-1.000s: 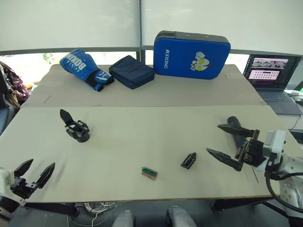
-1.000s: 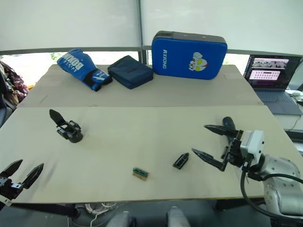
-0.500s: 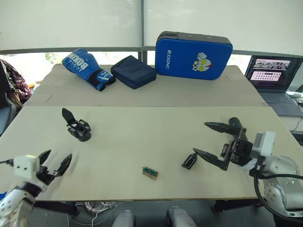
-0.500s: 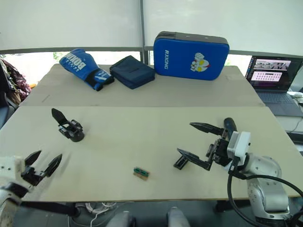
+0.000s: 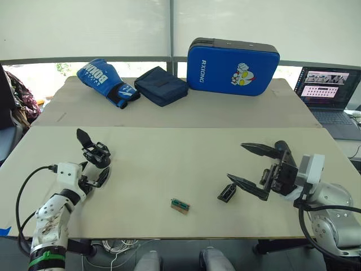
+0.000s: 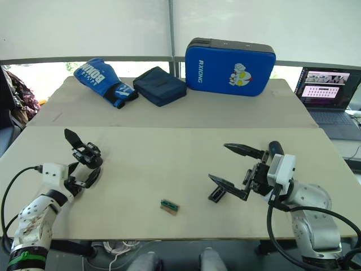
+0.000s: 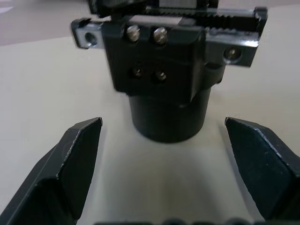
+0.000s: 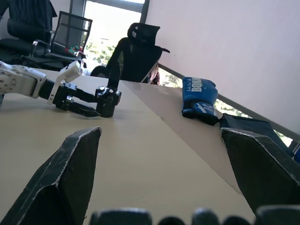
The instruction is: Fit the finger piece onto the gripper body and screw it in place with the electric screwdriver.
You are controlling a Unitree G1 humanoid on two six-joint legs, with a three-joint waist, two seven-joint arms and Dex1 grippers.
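On the surface (image 5: 169,152), the left hand (image 5: 96,175) was spread around the gripper body (image 5: 97,156). Further right lay the finger piece (image 5: 225,192), the spread right hand (image 5: 247,169) well above the table.

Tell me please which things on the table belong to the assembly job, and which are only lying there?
Belong to the job:
gripper body
finger piece
electric screwdriver

Only lying there:
green-and-tan block
boxing glove
navy pouch
blue strike pad
laptop
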